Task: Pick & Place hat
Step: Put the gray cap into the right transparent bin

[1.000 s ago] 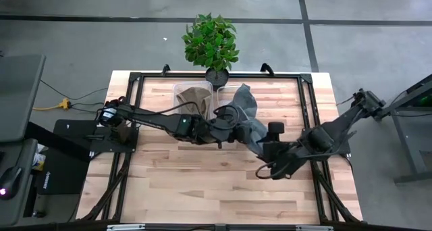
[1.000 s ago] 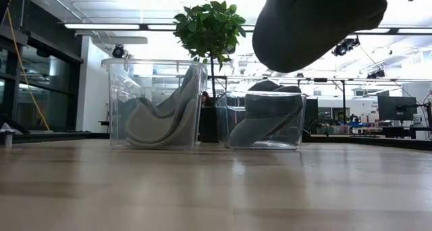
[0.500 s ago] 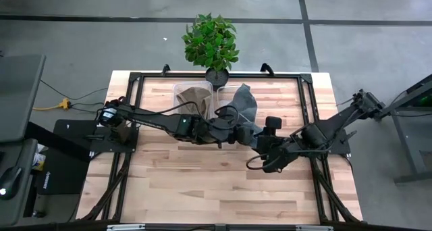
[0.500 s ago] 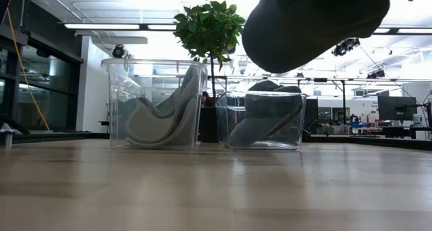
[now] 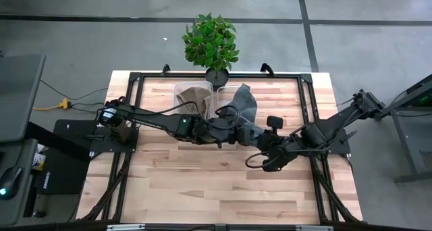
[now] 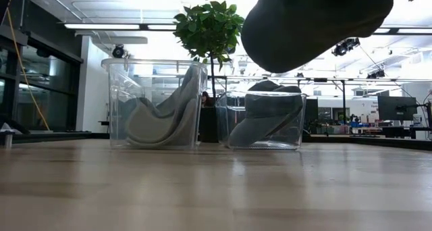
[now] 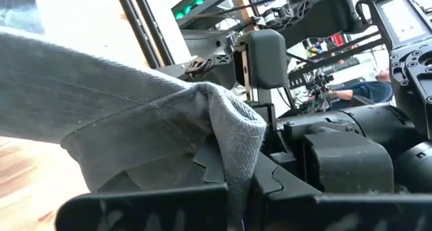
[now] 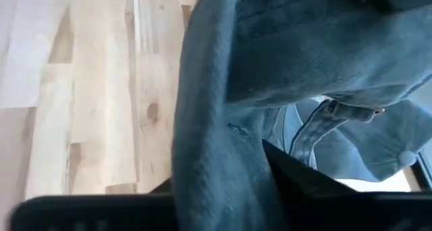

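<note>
Hanging above mid-bench [image 5: 202, 190], your grey hat [image 5: 251, 132] is clamped in the left pincer [image 5: 237, 134] and the right pincer [image 5: 263, 142] is closing on it, near two clear bins [image 6: 154, 103] holding other hats.

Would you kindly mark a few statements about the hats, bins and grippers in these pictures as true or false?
1. Both grippers meet at one hat held above the table. True: the left gripper pinches and the right gripper is closing on the grey hat, which hangs clear of the table.
2. Both clear bins are empty. False: the left bin and the right bin each hold a hat.
3. A plant stands behind the bins. True: the plant rises behind them.
4. The held hat lies flat on the wood. False: in the low view it hangs above the table.
</note>
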